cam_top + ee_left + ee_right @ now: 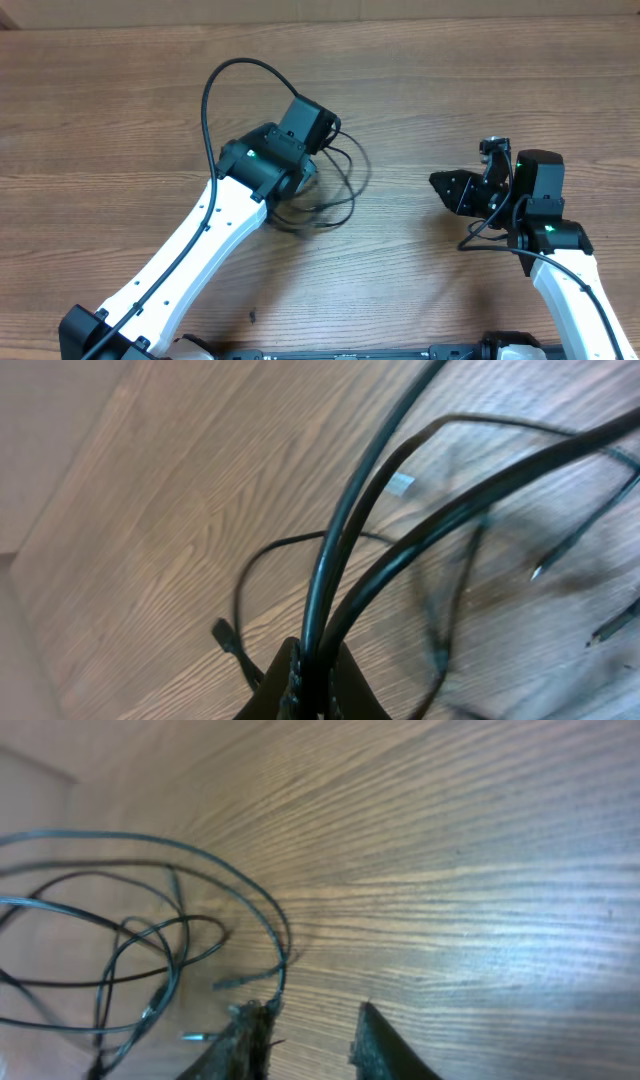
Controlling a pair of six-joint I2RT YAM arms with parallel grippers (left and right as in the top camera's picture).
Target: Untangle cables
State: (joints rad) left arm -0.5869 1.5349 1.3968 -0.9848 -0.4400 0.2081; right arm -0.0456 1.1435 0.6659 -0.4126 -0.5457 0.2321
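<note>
On a wooden desk [450,80], the left hand [312,660] pinched the tangled black cables [340,190] while the right hand [315,1030] stood spread nearby.

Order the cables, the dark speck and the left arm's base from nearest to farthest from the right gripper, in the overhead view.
From the right gripper:
1. cables, just to its left.
2. dark speck, lower left on the table.
3. left arm's base, bottom-left corner.
</note>
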